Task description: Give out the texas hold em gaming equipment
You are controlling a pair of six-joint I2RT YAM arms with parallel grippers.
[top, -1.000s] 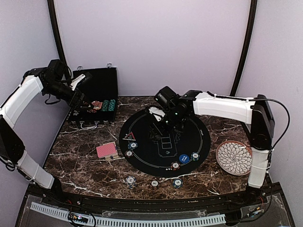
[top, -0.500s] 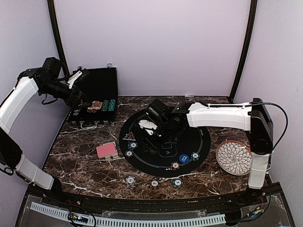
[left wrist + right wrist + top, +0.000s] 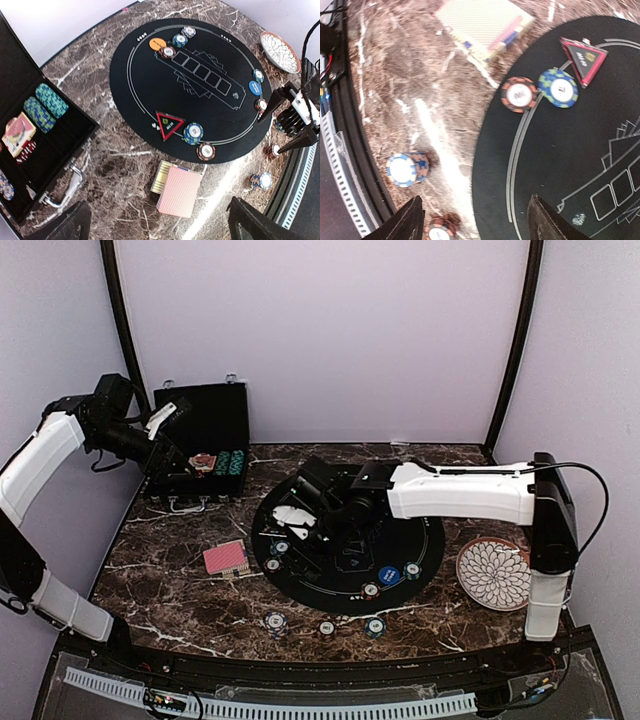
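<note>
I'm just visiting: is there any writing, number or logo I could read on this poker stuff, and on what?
Nothing reads clearly enough to quote.
Triangle marker: pale lettering, too small.
Orange disc: dark print, too small.
Blue disc: white print, too small.
Chips: marks on white centres, blurred.
Black mat: small white print near rim, unreadable.

Lower-left desk (image 3: 165, 575) unobstructed beside cards (image 3: 226, 558) | centre mat (image 3: 420, 545) crossed by right arm (image 3: 460, 490) | upper left blocked by case (image 3: 210, 425)

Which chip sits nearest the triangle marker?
The blue-striped chip, right beside the red-edged triangle marker; the red-striped chip next to it lies farther off.
</note>
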